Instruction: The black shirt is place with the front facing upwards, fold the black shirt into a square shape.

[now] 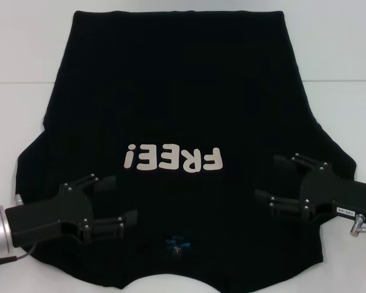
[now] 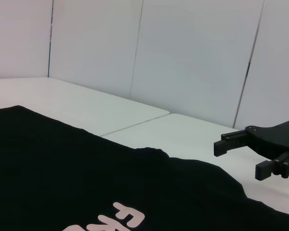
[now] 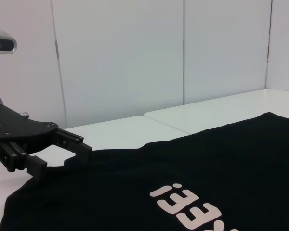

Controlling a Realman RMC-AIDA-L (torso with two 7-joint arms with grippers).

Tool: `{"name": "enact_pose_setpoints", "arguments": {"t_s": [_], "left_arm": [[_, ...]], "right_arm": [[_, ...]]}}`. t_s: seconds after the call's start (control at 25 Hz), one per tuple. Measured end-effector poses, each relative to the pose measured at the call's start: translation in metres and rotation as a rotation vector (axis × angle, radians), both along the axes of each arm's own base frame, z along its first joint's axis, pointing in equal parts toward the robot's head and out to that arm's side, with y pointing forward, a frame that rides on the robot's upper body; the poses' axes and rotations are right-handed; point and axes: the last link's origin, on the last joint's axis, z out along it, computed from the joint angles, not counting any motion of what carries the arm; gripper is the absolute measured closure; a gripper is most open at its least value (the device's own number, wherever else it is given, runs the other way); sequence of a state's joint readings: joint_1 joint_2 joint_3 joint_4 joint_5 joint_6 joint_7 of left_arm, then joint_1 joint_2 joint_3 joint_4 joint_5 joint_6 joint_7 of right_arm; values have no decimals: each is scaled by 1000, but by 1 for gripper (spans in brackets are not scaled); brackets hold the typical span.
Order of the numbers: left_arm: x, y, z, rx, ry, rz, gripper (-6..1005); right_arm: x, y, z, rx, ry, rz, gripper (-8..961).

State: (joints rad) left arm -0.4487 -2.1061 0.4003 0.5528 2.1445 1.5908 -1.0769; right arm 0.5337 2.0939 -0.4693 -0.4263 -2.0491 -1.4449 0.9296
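Two open tools hover over the black shirt (image 1: 177, 122), which lies flat and face-up across the white surface (image 1: 24, 43), collar toward the robot. The left tool (image 1: 119, 201) and right tool (image 1: 274, 183) flank the collar end, gripping nothing; no fold appears made, so all folding remains.

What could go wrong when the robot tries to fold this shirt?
1. Both grippers, left and right, are open over the shirt and hold nothing. They might pinch only the top layer, so the fold could come out lopsided.
2. The collar end of the shirt lies flat on the table, so a tug toward the robot could slide it out of place.
3. The grippers face each other and could bump.
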Motion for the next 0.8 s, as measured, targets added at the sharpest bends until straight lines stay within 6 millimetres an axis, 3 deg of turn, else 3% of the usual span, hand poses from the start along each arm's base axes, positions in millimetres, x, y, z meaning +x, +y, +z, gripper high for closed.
{"name": "enact_pose_setpoints", "arguments": {"t_s": [0.56,0.68,0.8], "left_arm": [[0,0,0,-8,-14,19,83],[0,6,8,-36,-92,149,86],[-4,19,29,-79,-177,316,90]], "right_arm": [[0,0,0,1,-1,0,36],[1,0,0,1,-2,-3,36],[1,-1,0,1,-1,-4,36]]}}
